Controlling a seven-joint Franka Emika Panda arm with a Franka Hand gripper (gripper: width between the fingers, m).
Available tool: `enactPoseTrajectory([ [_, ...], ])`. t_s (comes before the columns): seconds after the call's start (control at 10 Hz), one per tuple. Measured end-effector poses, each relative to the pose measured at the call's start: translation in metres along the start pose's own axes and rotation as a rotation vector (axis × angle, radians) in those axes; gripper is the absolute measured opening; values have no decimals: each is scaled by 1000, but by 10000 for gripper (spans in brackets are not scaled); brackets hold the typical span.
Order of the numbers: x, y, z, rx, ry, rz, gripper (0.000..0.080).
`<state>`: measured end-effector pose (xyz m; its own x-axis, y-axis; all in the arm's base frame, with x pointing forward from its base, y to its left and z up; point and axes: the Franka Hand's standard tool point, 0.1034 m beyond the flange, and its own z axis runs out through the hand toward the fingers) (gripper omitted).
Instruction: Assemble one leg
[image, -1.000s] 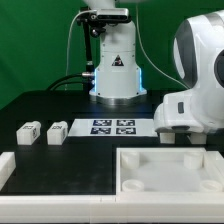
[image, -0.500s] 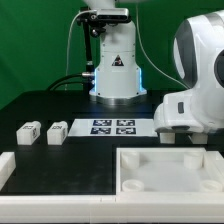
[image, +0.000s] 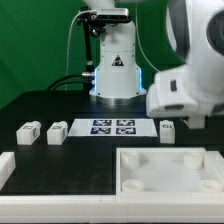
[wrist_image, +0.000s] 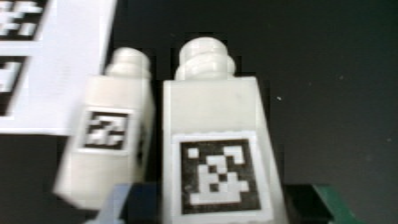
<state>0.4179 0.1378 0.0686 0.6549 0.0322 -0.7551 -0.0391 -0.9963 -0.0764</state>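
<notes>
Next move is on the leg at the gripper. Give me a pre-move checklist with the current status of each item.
1. Target leg centred between the gripper fingertips: ok.
2. Grip on target leg: cannot tell; a dark gap shows on one side.
3. Neighbour leg clear of the fingers: not ok, it lies close alongside.
4. Marker board clear of the gripper: ok.
5. Large white tray part in view, lying flat: ok.
6. Two other legs apart from the arm: ok.

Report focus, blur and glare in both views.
Exterior view: the near arm is soft and washed out, a bluish glow edges the robot base, the marker board is crisp. Wrist view: the leg in the middle and its tag look sharp.
</notes>
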Motion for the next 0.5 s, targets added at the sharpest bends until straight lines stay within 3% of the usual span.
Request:
enactPoseTrajectory([
  [0.1, -9, 6, -20, -10, 30, -19, 294],
  [0.3, -15, 8, -60, -5, 210, -33, 294],
  [0.5, -5, 6, -67, 1, 530, -38, 294],
])
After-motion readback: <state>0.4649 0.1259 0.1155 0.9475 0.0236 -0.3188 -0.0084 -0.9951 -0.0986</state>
